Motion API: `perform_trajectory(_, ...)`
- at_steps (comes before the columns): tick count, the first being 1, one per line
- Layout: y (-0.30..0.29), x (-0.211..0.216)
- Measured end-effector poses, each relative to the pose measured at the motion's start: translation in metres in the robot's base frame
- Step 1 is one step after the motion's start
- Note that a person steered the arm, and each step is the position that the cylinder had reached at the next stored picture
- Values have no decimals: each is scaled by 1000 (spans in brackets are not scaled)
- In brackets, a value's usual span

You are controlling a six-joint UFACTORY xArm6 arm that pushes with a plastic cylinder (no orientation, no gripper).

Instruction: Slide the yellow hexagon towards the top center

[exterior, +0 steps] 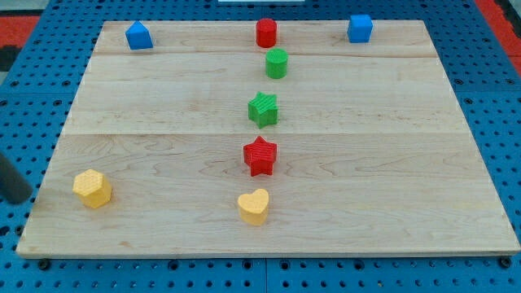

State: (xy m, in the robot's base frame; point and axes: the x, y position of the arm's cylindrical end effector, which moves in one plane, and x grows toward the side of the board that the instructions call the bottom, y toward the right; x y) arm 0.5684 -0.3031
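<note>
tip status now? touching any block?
My tip: no gripper, holding nothing. It sits off the board's left edge, left of the yellow hexagon, not touching it.

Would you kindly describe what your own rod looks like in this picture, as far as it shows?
Only a short stretch of my rod shows, at the view's left edge, off the wooden board: a plain, dark grey to black, smooth, round bar. No cables, markings or labels are visible on it. My tip is its blunt lower end, left of the yellow hexagon.

High oblique view over board (163,89)
</note>
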Motion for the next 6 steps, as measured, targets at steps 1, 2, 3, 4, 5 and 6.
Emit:
perform_trajectory(1, 56, 8)
perform_trajectory(2, 85, -61)
perform_trajectory(3, 132, -109)
perform_trajectory(4, 175, -122)
perform_trajectory(5, 157, -96)
perform_trajectory(6, 199, -95)
